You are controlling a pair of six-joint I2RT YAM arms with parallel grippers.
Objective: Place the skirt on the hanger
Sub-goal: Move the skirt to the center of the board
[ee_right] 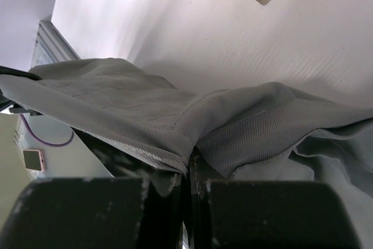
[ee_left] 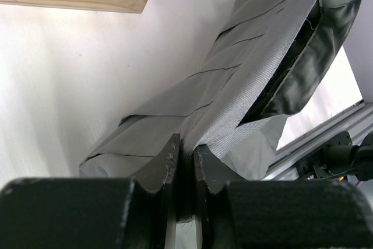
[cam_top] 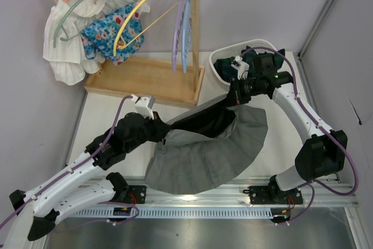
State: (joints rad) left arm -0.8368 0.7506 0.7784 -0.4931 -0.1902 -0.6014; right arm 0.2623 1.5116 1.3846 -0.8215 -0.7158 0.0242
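A grey pleated skirt (cam_top: 204,150) with a dark lining hangs stretched between my two grippers above the white table, its hem drooping toward the near edge. My left gripper (cam_top: 156,125) is shut on the waistband's left end (ee_left: 233,86), with fabric pinched between the fingers (ee_left: 166,158). My right gripper (cam_top: 238,94) is shut on the waistband's right end (ee_right: 175,121). Several empty hangers, one yellow (cam_top: 140,13) and lilac and blue ones (cam_top: 180,27), hang on the wooden rack (cam_top: 145,77) at the back left.
A white garment (cam_top: 67,45) and a blue floral one (cam_top: 108,33) hang on the rack's left hangers. A white basket (cam_top: 245,48) with dark clothes stands at the back right, behind my right arm. The metal rail (cam_top: 204,193) runs along the near edge.
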